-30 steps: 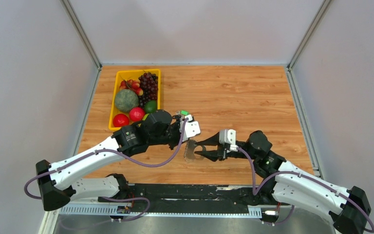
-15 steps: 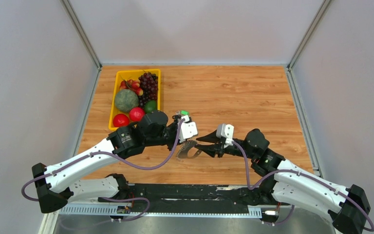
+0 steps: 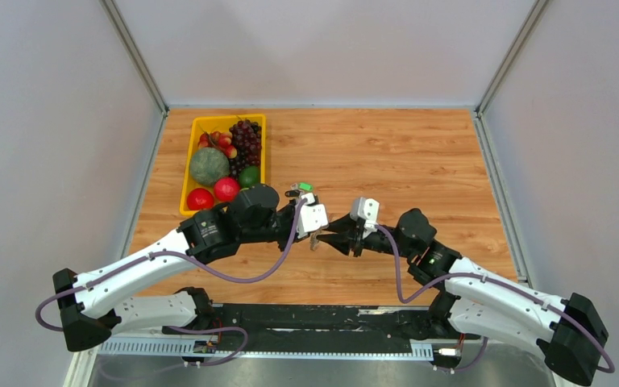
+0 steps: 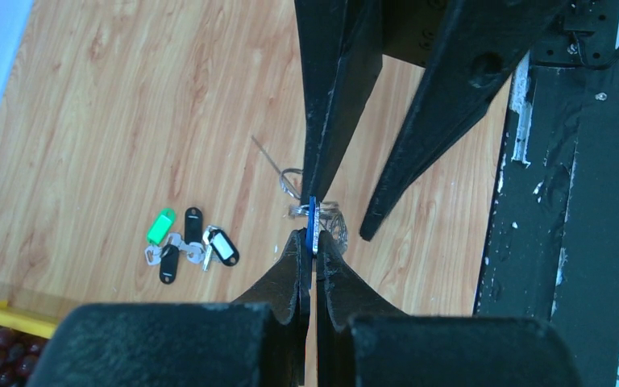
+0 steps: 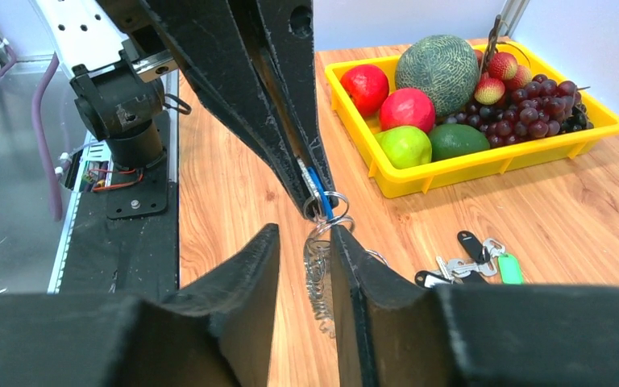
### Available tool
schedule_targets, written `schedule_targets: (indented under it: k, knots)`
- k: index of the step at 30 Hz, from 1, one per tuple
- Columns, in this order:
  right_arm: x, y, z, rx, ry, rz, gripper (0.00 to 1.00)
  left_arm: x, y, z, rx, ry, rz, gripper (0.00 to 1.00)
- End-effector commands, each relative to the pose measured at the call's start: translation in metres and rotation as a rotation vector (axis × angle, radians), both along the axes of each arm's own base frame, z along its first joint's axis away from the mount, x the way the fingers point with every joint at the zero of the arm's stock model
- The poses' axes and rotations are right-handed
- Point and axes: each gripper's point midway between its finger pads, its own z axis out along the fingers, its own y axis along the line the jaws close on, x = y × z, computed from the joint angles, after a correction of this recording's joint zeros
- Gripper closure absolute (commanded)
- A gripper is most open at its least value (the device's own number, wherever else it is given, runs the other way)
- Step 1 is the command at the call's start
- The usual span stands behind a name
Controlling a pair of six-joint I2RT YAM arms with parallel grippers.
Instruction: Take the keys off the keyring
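Note:
My left gripper (image 4: 312, 238) is shut on a thin blue key (image 4: 313, 222), held above the table. The silvery keyring (image 5: 334, 211) hangs from that key, and its chain (image 5: 318, 274) dangles below. My right gripper (image 5: 305, 234) is open, its fingers on either side of the ring and chain, its right finger (image 5: 346, 250) beside the ring. In the top view the two grippers meet tip to tip (image 3: 321, 234). Several loose keys with green and black heads (image 4: 189, 242) lie on the table; they also show in the right wrist view (image 5: 471, 262).
A yellow tray (image 3: 187, 173) of fruit stands at the back left, close to the loose keys. The black base plate (image 4: 564, 201) runs along the near edge.
My right gripper has moved slightly toward the back to meet the left gripper's tips. The chain, which hung in plain sight between the arms, now sits between the right fingers.

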Motion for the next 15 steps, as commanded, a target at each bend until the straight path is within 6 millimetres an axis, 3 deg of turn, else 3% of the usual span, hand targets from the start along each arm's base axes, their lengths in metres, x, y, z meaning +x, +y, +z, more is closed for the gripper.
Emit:
schedule_targets:
  k: [1,5,8,10,15]
  knots:
    - [0.003,0.006,0.037,0.088,-0.037,0.0,0.75,-0.002,-0.012,0.035,-0.108,-0.031,-0.016,1.0]
    - [0.007,0.003,0.035,0.086,-0.032,-0.031,1.0,-0.004,-0.014,0.037,-0.121,-0.014,-0.022,1.0]
    - [0.0,-0.001,0.035,0.086,-0.051,-0.011,1.0,-0.001,-0.012,0.04,-0.137,0.004,0.027,1.0]
    - [-0.015,-0.003,0.035,0.093,-0.094,0.061,1.0,0.011,-0.006,0.039,-0.133,0.023,0.13,1.0]
    - [-0.041,-0.01,0.032,0.095,-0.21,0.174,1.0,0.018,-0.005,0.031,-0.104,0.091,0.193,1.0]
